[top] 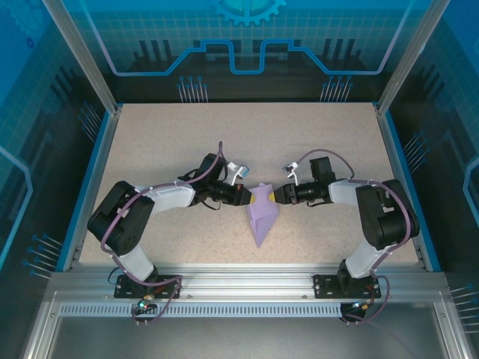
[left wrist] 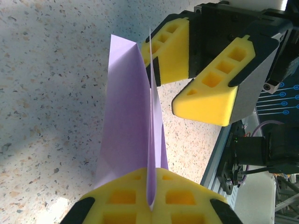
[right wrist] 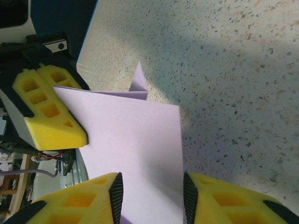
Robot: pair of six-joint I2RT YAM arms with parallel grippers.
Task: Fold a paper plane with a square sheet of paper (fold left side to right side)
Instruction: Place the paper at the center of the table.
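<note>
Paper (top: 262, 213), part-folded, sits mid-tabletop (top: 187, 142) between your arms, with the left pincer (top: 246, 196) clamped on one end and the right pincer (top: 275, 196) part-open at the other. It's likely light, limp and easily creased, so pinch it gently near the fold.

Matt paper plane (top: 262, 217), speckled tbl top (top: 187, 142)

Both arms bend inward, tips facing. The left gripper (top: 245, 196) squeezes the paper plane (top: 262, 217) tight. The right gripper (top: 276, 196), just across from it, has its fingers apart.
</note>
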